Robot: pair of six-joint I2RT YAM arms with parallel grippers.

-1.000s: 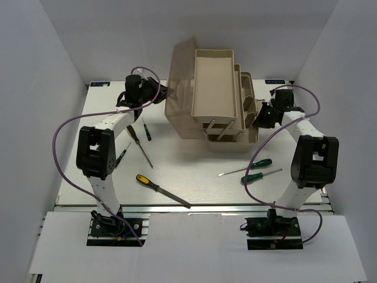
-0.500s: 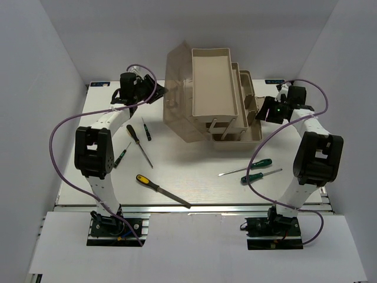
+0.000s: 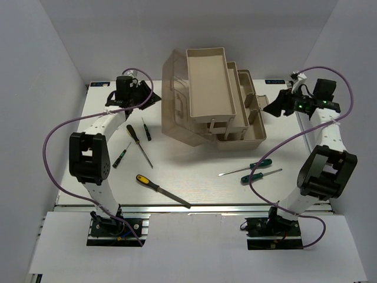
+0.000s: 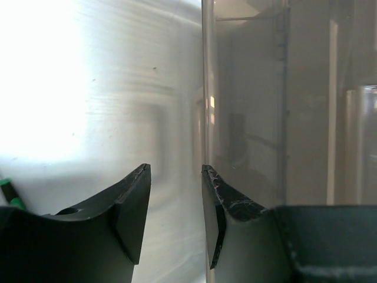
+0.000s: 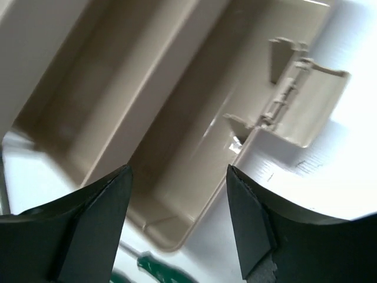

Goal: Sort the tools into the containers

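The toolbox stands open at the table's back, its beige top tray (image 3: 209, 82) raised over the base compartment (image 3: 246, 134) and its smoky lid (image 3: 175, 106) swung left. My left gripper (image 3: 154, 98) (image 4: 175, 171) is open and holds nothing, just left of the lid's edge (image 4: 203, 88). My right gripper (image 3: 273, 109) (image 5: 179, 171) is open and holds nothing, off the box's right end, over the base's corner (image 5: 171, 230). On the table lie a yellow-and-black-handled file (image 3: 162, 190), two green-handled screwdrivers (image 3: 259, 164) (image 3: 254, 176) and dark-handled screwdrivers (image 3: 133, 133) (image 3: 147, 131).
A small green-handled screwdriver (image 3: 121, 157) lies beside the left arm. A latch flap (image 5: 300, 97) hangs off the box's right end. A green handle (image 5: 156, 265) shows low in the right wrist view. White walls close in the table on both sides.
Both grippers have opened and drawn back from the toolbox, the left one leftward, the right one rightward. The lid and trays stand spread wider than before.
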